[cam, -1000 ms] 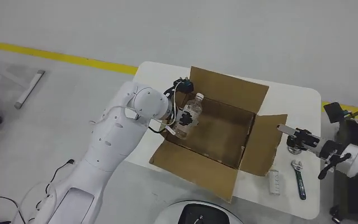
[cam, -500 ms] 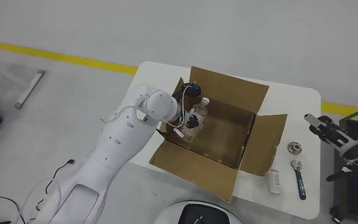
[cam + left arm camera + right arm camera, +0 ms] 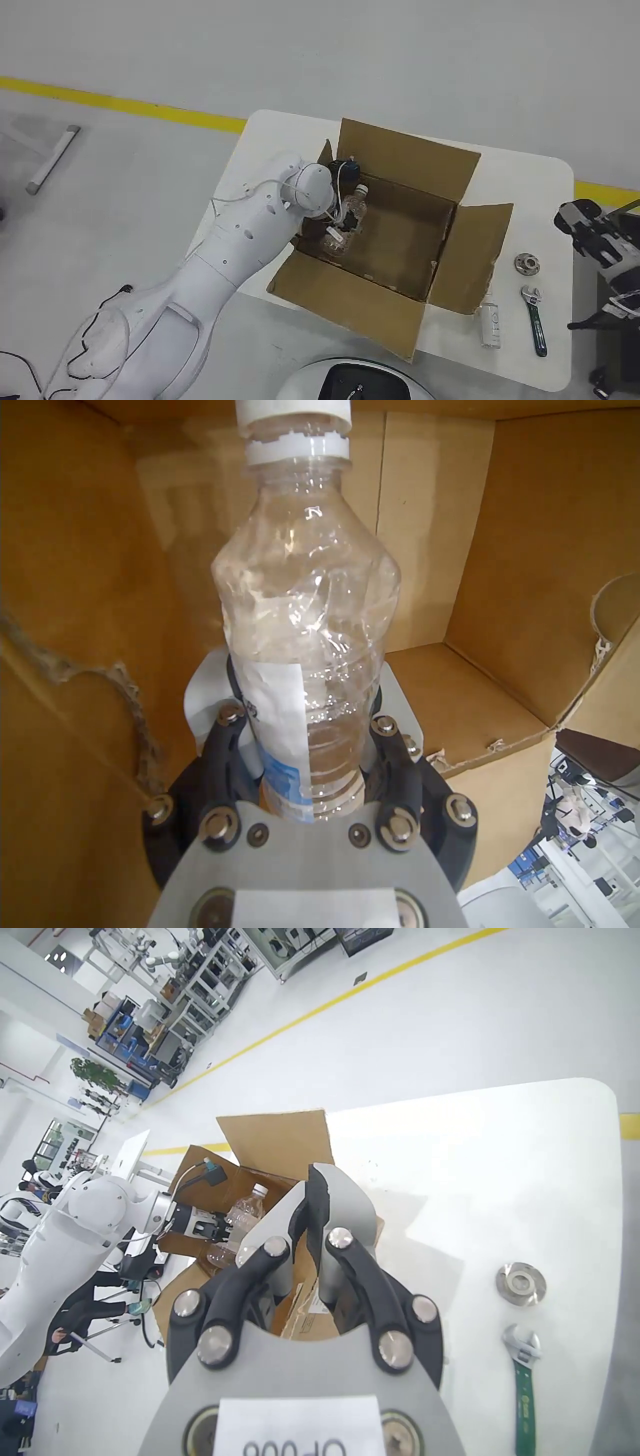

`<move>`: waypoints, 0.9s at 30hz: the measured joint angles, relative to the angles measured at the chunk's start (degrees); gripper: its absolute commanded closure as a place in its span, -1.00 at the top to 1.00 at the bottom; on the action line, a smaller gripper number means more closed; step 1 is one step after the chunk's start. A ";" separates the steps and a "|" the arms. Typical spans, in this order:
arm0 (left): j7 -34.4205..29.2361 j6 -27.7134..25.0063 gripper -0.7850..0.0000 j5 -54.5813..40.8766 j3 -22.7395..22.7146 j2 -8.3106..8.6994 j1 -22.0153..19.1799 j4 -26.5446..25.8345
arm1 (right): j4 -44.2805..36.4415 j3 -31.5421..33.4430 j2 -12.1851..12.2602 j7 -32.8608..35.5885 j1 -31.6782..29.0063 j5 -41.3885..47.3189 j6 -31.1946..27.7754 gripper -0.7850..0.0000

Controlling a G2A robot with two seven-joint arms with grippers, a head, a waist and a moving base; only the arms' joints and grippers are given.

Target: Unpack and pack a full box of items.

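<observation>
An open cardboard box (image 3: 405,155) stands in the middle of the white table (image 3: 520,175). My left gripper (image 3: 336,228) is inside the box by its left wall, shut on a clear plastic bottle (image 3: 352,205) with a white cap. In the left wrist view the fingers (image 3: 395,695) clamp the bottle (image 3: 305,600) around its labelled lower half, cap pointing into a box corner (image 3: 75,575). My right gripper (image 3: 587,222) hovers at the table's right edge, shut with nothing in it; the right wrist view shows its tips (image 3: 311,1178) meeting above the box's flap (image 3: 280,1138).
Right of the box, a metal flange (image 3: 526,263), a green-handled adjustable wrench (image 3: 535,318) and a small white bottle (image 3: 490,322) lie on the table. The same flange (image 3: 520,1282) and wrench (image 3: 524,1378) appear in the right wrist view. The table's far right corner is bare.
The left arm has carried the bottle farther over and down into the box. The right gripper has pulled back from above the flange to the table's right edge.
</observation>
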 measured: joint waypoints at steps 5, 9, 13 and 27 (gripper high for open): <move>-0.04 0.00 -1.00 0.02 -0.05 0.04 0.03 -0.11 | 0.00 -0.28 -0.05 -0.58 -0.08 -0.03 0.31 -1.00; 0.00 -0.03 -1.00 -0.02 -0.08 0.04 0.08 -0.12 | 0.04 -0.30 -0.06 -0.70 -0.08 -0.03 0.23 -1.00; 2.31 -0.45 -1.00 0.14 -0.36 0.14 1.58 0.78 | 0.06 -1.11 -0.16 -2.47 -0.79 -2.13 -1.04 -1.00; 3.30 2.80 1.00 -1.28 4.03 -4.38 -0.96 9.47 | 0.00 -2.33 -0.23 -4.07 -0.21 -4.73 -2.26 -1.00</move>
